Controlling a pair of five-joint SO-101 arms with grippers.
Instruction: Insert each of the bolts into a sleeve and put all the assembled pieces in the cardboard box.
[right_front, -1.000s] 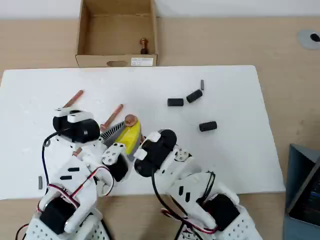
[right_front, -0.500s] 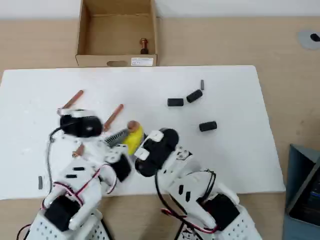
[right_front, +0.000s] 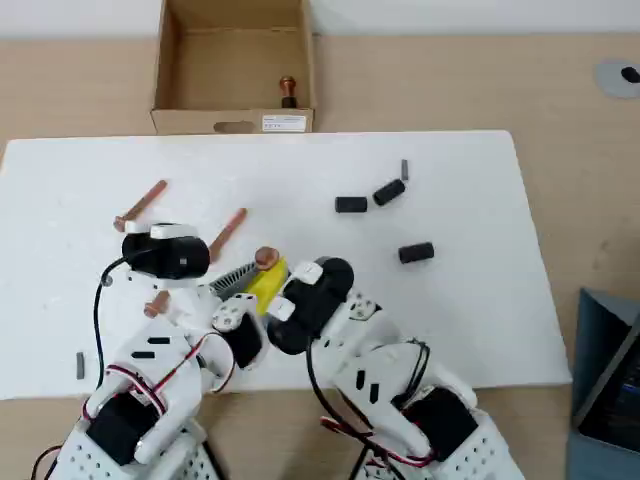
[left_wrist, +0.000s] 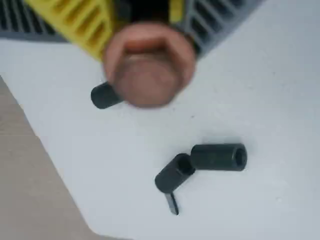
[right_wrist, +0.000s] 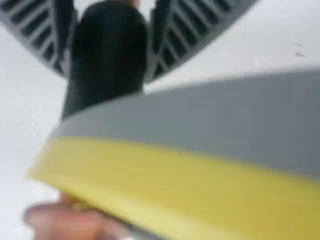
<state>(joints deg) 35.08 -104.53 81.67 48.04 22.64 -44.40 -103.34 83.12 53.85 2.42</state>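
My left gripper (right_front: 257, 274), with its yellow and grey jaws, is shut on a copper bolt (right_front: 265, 258) over the white mat; the bolt's head (left_wrist: 149, 67) faces the left wrist camera. My right gripper (right_wrist: 107, 30) is shut on a black sleeve (right_wrist: 105, 60), close against the left gripper's jaw (right_wrist: 200, 145). The right arm (right_front: 318, 300) sits just right of the left gripper. Three loose sleeves (right_front: 351, 205) (right_front: 389, 192) (right_front: 416, 253) lie farther right. Loose bolts (right_front: 140, 205) (right_front: 227, 232) (right_front: 155, 303) lie on the left.
The cardboard box (right_front: 165, 70) stands beyond the mat's (right_front: 480, 320) far edge with one assembled piece (right_front: 288, 92) inside. Small grey pins (right_front: 404, 169) (right_front: 80, 365) lie on the mat. A dark bin (right_front: 605, 380) stands at the right edge.
My left gripper has drawn the bolt a little toward the near edge, closer to the right gripper. The left arm's body shifted slightly right. The right arm has barely moved.
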